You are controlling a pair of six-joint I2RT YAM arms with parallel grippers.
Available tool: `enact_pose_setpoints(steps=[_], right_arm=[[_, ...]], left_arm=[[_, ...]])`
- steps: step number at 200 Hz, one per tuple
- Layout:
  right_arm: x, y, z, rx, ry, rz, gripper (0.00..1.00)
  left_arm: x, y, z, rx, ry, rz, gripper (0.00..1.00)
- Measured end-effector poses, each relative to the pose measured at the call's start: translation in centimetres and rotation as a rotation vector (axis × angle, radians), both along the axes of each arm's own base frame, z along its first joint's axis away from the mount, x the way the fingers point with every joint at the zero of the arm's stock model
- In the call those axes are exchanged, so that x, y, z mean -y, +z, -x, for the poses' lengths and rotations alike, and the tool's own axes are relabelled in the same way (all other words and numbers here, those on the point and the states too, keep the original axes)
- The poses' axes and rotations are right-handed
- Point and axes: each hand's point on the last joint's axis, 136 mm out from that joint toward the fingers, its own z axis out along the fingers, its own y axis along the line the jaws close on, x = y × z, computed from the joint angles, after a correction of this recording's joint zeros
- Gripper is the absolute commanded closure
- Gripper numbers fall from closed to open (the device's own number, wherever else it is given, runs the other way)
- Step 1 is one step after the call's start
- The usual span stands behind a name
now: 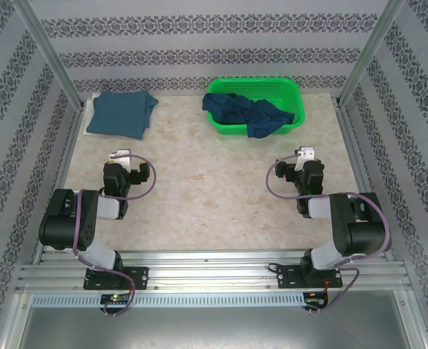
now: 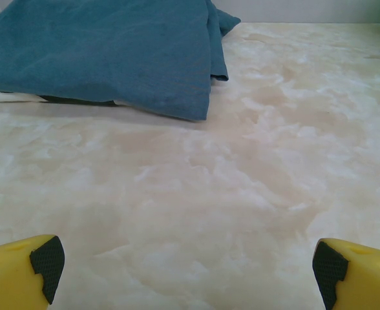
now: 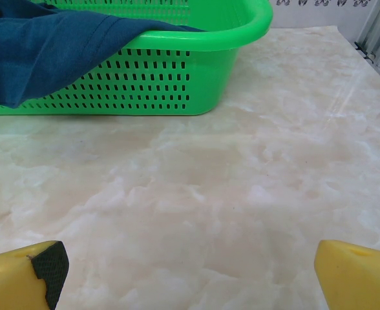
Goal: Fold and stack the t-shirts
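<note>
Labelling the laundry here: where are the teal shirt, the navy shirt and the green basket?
teal shirt (image 1: 121,114), top view, middle of the cloth
navy shirt (image 1: 243,113), top view, bunched middle inside the basket
green basket (image 1: 261,89), top view, mesh of its far wall

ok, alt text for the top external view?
Two robot arms sit at the near edge of a marbled table, with the left gripper and the right gripper both empty. A folded teal-blue t-shirt lies far left. A crumpled dark navy t-shirt spills over the front rim of a green basket.
</note>
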Motion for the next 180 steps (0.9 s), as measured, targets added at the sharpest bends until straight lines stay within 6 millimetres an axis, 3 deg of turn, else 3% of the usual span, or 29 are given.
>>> enact_pose_setpoints(steps=[75,89,103,127,143,150,163,180], right_arm=[[0.2,0.2,0.1,-0.005,-0.019,0.008,0.02],[-0.5,2.1,1.0,-0.01,-0.017,0.028,0.02],[-2.4,7.5,1.7,0.079,0.03,0.017,0.02],[-5.3,20.1,2.5,0.24,0.09,-0.061,0.02],[-5.8,26.0,2.5,0.256,0.095,-0.119,0.02],[-6.0,27.4,2.2,0.237,0.093,-0.14,0.02],[-6.5,28.2,1.2,0.164,0.096,-0.163,0.02],[-7.8,26.8,-1.4,0.023,0.109,-0.169,0.02]], left_arm=[[0.1,0.0,0.1,-0.007,0.0,-0.004,0.0],[0.3,1.1,0.8,-0.028,0.014,-0.033,0.0],[1.7,5.2,0.9,0.03,0.003,-0.02,0.0],[4.4,17.3,0.7,0.239,-0.032,0.125,0.0],[6.5,23.9,0.4,0.299,-0.074,0.227,0.0],[7.8,25.9,0.1,0.296,-0.103,0.259,0.0],[10.5,27.7,-0.7,0.245,-0.158,0.293,0.0],[14.9,27.2,-2.0,0.121,-0.232,0.294,0.0]])
